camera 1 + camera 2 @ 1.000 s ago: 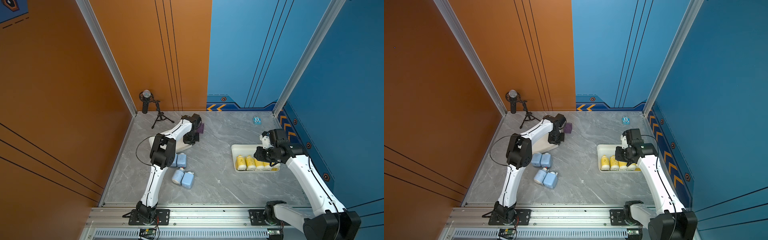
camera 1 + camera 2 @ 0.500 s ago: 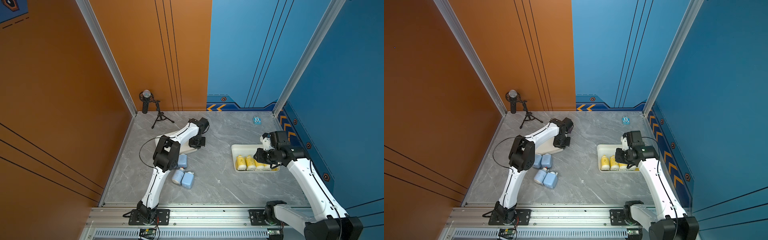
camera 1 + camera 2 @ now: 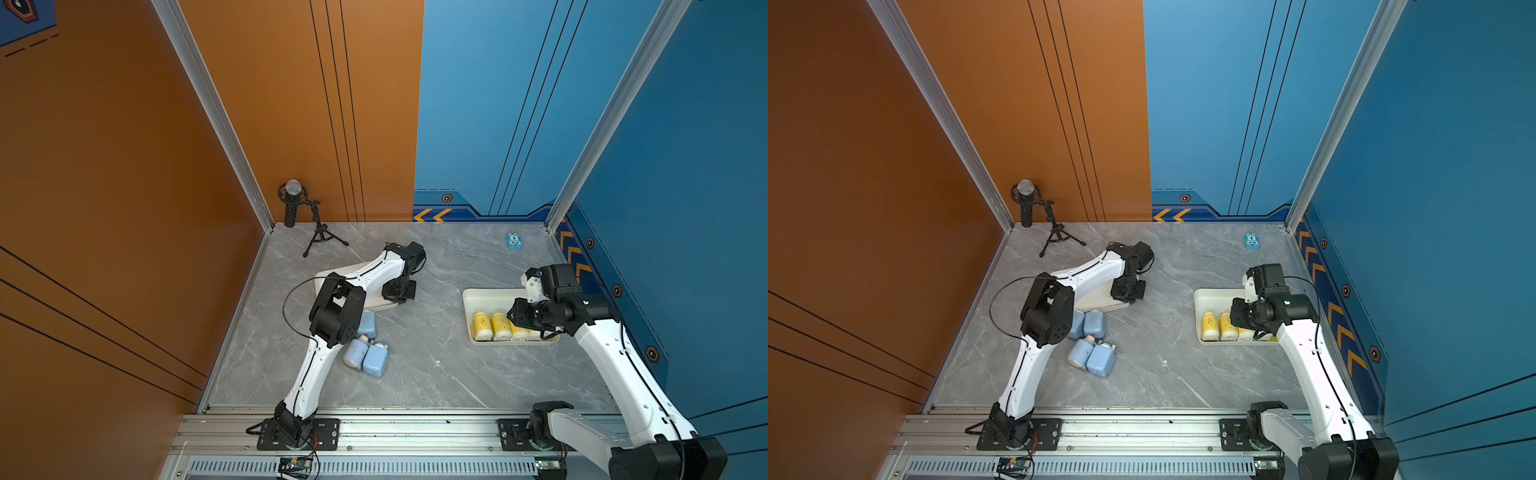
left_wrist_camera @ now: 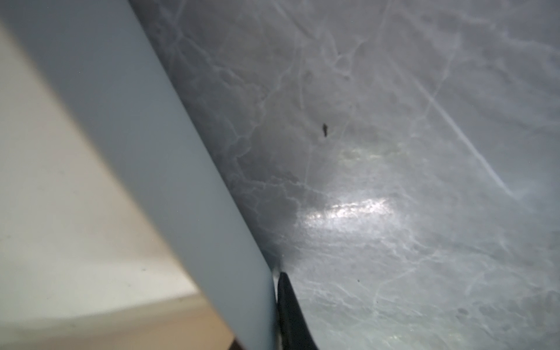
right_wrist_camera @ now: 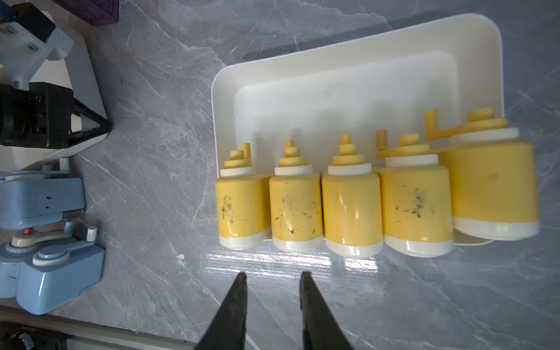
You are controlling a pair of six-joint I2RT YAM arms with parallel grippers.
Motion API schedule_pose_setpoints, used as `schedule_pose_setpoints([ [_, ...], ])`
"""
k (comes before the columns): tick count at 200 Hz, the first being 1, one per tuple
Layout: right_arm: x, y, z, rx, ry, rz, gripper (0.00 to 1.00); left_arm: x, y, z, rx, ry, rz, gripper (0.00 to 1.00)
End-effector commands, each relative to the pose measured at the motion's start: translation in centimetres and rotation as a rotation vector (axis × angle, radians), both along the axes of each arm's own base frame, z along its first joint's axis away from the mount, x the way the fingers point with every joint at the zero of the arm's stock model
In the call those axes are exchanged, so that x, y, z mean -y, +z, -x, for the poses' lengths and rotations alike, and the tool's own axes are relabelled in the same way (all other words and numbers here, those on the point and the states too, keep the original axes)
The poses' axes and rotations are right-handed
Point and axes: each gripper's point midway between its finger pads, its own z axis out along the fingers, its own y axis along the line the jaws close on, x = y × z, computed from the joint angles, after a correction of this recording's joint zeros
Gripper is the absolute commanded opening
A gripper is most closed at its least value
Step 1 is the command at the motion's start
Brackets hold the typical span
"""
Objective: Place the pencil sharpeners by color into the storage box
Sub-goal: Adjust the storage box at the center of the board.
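Five sharpeners (image 5: pixel 351 206) line one box (image 5: pixel 333 57) edge; right fingers (image 5: pixel 236 303) ajar, empty; left fingers (image 4: pixel 288 309) closed, perhaps pinching second box (image 4: pixel 136 151).

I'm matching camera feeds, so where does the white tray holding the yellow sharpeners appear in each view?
In a top view: white tray, right of centre.
In a top view: same spot.
Left wrist: not in it.
Right wrist: tray just beyond the right gripper.
Shared landmark: the yellow sharpeners lined up inside it.
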Motion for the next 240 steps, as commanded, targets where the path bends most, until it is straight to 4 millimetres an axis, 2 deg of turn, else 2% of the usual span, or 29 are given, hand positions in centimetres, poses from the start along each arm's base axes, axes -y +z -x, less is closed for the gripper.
schedule_pose_setpoints([
  [1,-0.3,0.2,0.3,0.015,-0.006,-0.027,0.32,-0.5,2.0,0.4,0.027,0.017,-0.011,0.17],
  [24,-0.3,0.1,0.4,0.014,-0.008,-0.027,0.32,-0.4,2.5,0.4,0.037,0.017,-0.006,0.25],
  [69,-0.4,0.6,0.4,0.03,-0.008,-0.037,0.32,-0.8,3.5,0.7,0.06,0.022,-0.015,0.34],
  [102,-0.6,0.8,0.4,0.036,-0.006,-0.043,0.33,-1.3,6.4,0.4,0.129,0.035,-0.003,0.41],
  [132,-0.7,0.8,0.3,0.034,0.002,-0.044,0.34,-1.9,9.6,1.0,0.182,0.046,0.025,0.45],
  [157,-0.9,0.6,0.0,0.026,0.01,-0.043,0.35,-3.1,11.6,2.8,0.2,0.046,0.041,0.49],
  [181,-1.1,0.6,-0.4,0.017,0.022,-0.039,0.35,-5.0,12.2,5.7,0.181,0.046,0.049,0.55],
  [214,-0.8,0.5,-1.0,0.008,0.026,-0.006,0.36,-8.1,11.5,9.6,0.139,0.062,0.034,0.64],
  [240,-0.7,0.2,-1.4,-0.01,0.035,0.006,0.36,-9.9,10.3,11.4,0.091,0.089,0.026,0.69],
])
